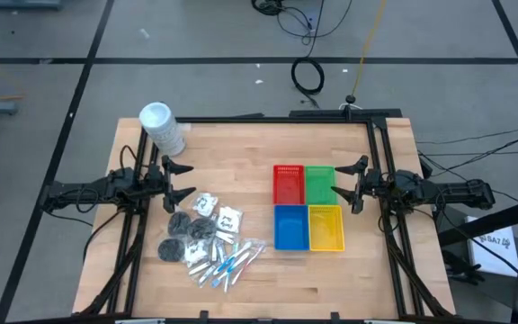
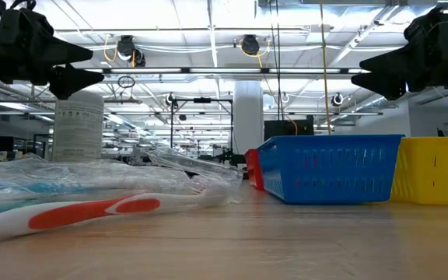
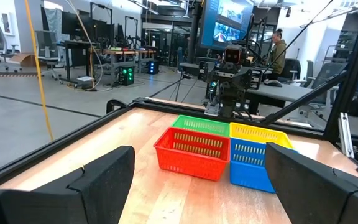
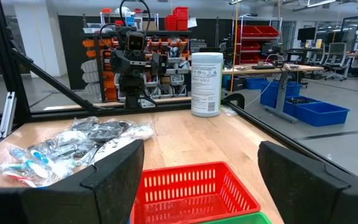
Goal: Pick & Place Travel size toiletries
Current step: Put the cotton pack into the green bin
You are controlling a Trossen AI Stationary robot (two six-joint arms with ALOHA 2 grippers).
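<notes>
The toiletries lie in a loose pile on the table's near left: white square packets (image 1: 229, 217), dark grey round bundles (image 1: 171, 249) and clear-wrapped blue-and-white sticks (image 1: 227, 266). The pile also shows in the right wrist view (image 4: 67, 146) and close up in the low view (image 2: 92, 198). My left gripper (image 1: 181, 183) hovers open above the table's left side, just beyond the pile. My right gripper (image 1: 353, 183) hovers open at the right side, beside the green tray. Neither holds anything.
Four square trays sit together right of centre: red (image 1: 288, 184), green (image 1: 319, 184), blue (image 1: 290, 226), yellow (image 1: 325, 227). A tall white tub (image 1: 162, 128) stands at the far left corner. Bare wood lies between pile and trays. A person sits beyond the table (image 3: 278, 46).
</notes>
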